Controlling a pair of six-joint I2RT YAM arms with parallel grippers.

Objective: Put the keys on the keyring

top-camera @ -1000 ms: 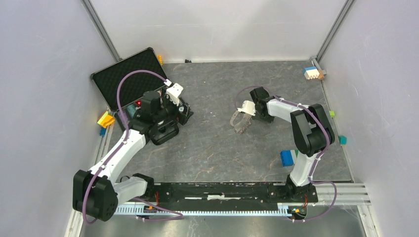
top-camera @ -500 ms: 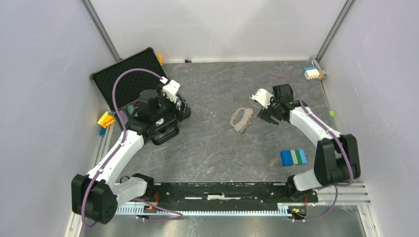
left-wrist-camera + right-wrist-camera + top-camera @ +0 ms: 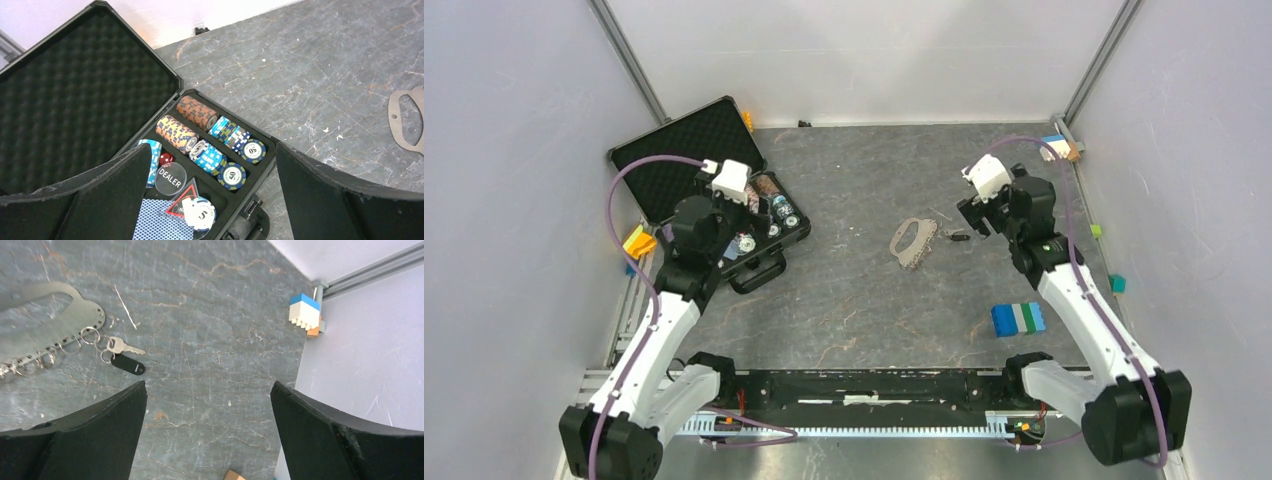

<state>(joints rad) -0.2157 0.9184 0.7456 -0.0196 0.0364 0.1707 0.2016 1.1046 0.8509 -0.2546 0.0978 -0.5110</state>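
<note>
The keyring [image 3: 913, 243] is a flat grey D-shaped plate lying mid-table, with small wire rings along its edge; it also shows in the right wrist view [image 3: 84, 314] and at the right edge of the left wrist view [image 3: 395, 107]. A small silver key [image 3: 123, 346] with a black tag [image 3: 128, 365] lies at the keyring's right end [image 3: 957, 237], seemingly linked to those wire rings. My right gripper [image 3: 972, 214] [image 3: 208, 385] hovers open and empty to the right of the key. My left gripper [image 3: 724, 232] [image 3: 212, 146] is open and empty above the black case.
An open black case [image 3: 796, 232] [image 3: 260, 172] holds poker chips, cards and a dealer button; its foam lid [image 3: 679, 155] leans at the back left. A blue-green-white block [image 3: 1018, 318] lies front right. Small blocks [image 3: 1057, 148] [image 3: 305, 311] sit in the back right corner, and a yellow one [image 3: 637, 241] at the left edge.
My right gripper has opened and pulled back to the right, away from the keyring, leaving the key beside it. My left arm has drawn back left, uncovering the case's chips.
</note>
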